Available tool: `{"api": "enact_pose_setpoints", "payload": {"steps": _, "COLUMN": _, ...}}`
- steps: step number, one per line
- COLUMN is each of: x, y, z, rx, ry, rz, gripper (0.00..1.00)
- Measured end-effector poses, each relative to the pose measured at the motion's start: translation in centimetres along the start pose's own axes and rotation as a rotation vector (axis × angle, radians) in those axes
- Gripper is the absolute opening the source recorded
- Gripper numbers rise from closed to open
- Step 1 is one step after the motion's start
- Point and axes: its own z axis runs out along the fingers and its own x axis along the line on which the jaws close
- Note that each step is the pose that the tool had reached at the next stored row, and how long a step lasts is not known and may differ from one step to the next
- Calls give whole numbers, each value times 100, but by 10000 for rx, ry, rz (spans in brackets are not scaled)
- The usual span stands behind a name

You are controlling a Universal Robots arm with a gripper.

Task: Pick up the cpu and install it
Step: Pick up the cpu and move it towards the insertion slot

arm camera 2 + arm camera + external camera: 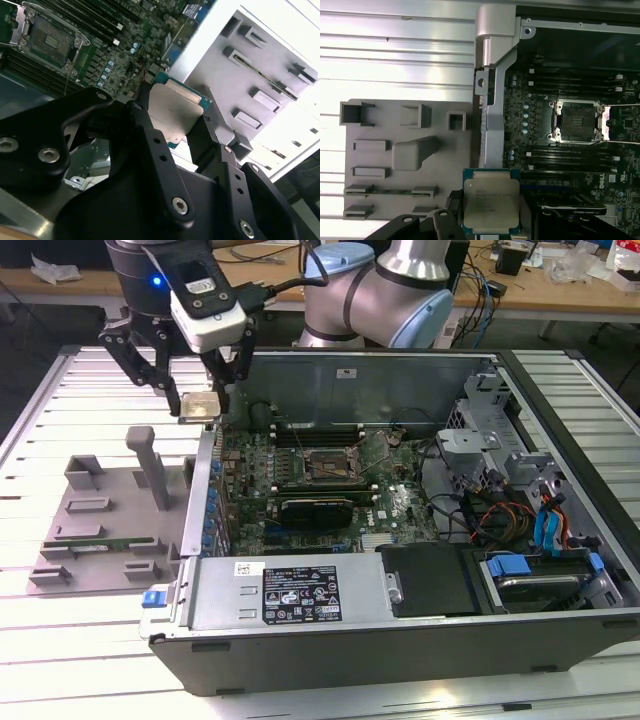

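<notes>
Silvery-lidded square cpu (491,207), green rim, hand-held (201,406)

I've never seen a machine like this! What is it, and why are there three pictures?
It is a robot arm with a black hand at its end. One picture comes from a camera off the arm; the other two come from cameras riding near its wrist. On the slatted table lie an open computer case and a grey holder tray. The hand pinches the cpu, a small silvery square chip, held up near the case's wall. Inside the case, the square socket on the green board stands open and empty.
</notes>
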Motion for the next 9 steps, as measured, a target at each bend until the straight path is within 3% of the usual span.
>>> {"api": "enact_pose_setpoints", "payload": {"steps": 9, "x": -171, "y": -8, "z": 5, "rx": 0, "ry": 13, "rz": 1, "gripper": 55}}
